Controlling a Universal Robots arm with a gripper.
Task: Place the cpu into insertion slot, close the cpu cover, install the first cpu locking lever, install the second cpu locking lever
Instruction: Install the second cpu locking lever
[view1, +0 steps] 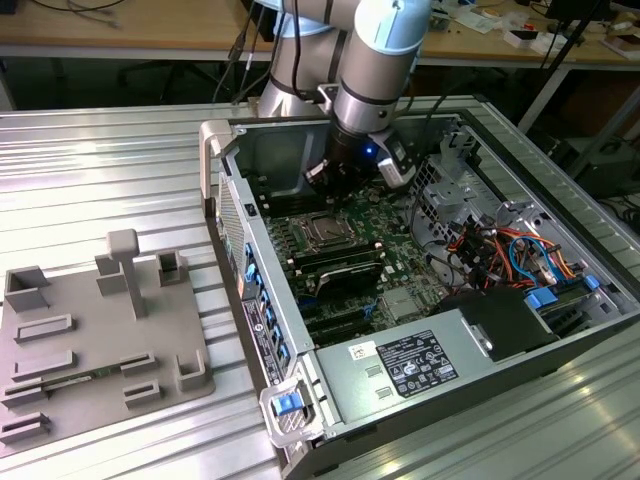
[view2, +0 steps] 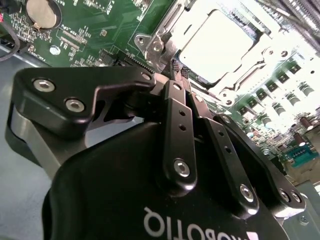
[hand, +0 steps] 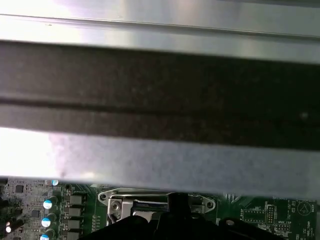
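Note:
In the exterior view my gripper (view1: 331, 184) hangs inside the open computer case, just behind the insertion slot (view1: 325, 229) on the green board. In the second wrist view the cpu (view2: 216, 42) lies flat in the slot, its pale metal face showing through the silver cpu cover (view2: 159, 41), which lies down around it. The gripper (view2: 176, 70) is shut, its tips pressed together at the near corner of the cover, next to a thin locking lever (view2: 169, 19). Whether the tips touch a lever I cannot tell. The first wrist view shows the slot's edge (hand: 145, 204) beyond the gripper (hand: 176, 204).
The case's back wall (view1: 280, 150) rises close behind the arm. Black memory slots (view1: 340, 268) lie in front of the socket. A drive cage with orange and blue cables (view1: 510, 250) fills the exterior view's right. A grey fixture tray (view1: 100, 330) sits left of the case.

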